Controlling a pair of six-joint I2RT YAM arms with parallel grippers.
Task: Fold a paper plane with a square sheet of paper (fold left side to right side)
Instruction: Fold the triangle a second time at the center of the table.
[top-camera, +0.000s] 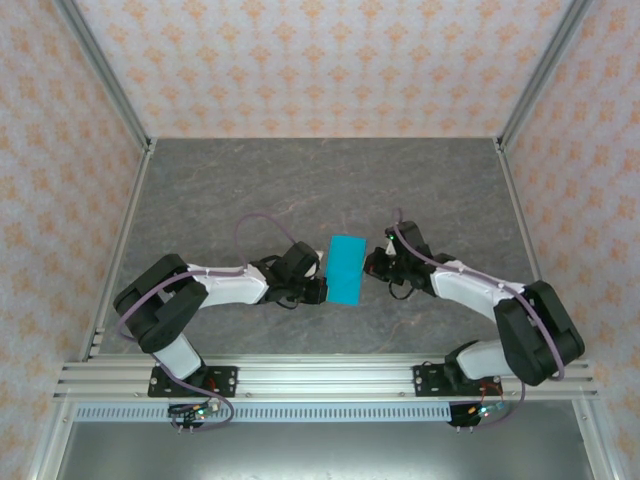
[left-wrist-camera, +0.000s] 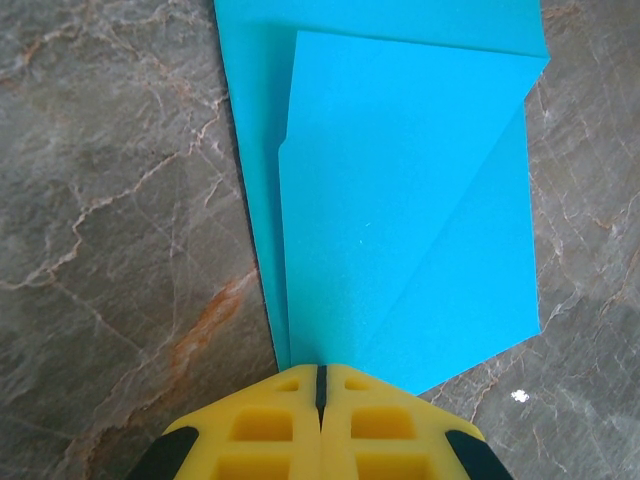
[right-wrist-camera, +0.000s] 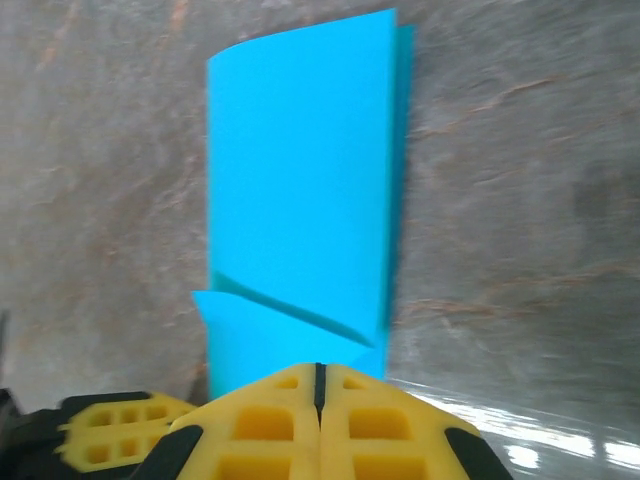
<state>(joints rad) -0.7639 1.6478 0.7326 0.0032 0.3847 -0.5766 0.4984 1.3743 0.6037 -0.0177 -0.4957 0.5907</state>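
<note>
The cyan-blue sheet of paper (top-camera: 346, 268) lies flat mid-table, folded into a narrow upright oblong rather than a pointed plane. The left wrist view shows its stacked layers (left-wrist-camera: 400, 200), with a diagonal crease across the top flap. My left gripper (top-camera: 320, 288) is shut, its yellow tips (left-wrist-camera: 321, 372) meeting over the paper's near left edge. My right gripper (top-camera: 372, 265) is shut too, its tips (right-wrist-camera: 320, 368) at the opposite edge of the paper (right-wrist-camera: 300, 180), where one flap lifts slightly. I cannot tell whether either pair of tips pinches a layer.
The grey marbled tabletop (top-camera: 250, 190) stretches around the paper. Patterned walls and metal frame posts (top-camera: 110, 80) enclose it on three sides. The left gripper's yellow fingers (right-wrist-camera: 115, 428) appear at the lower left of the right wrist view, close to the right one.
</note>
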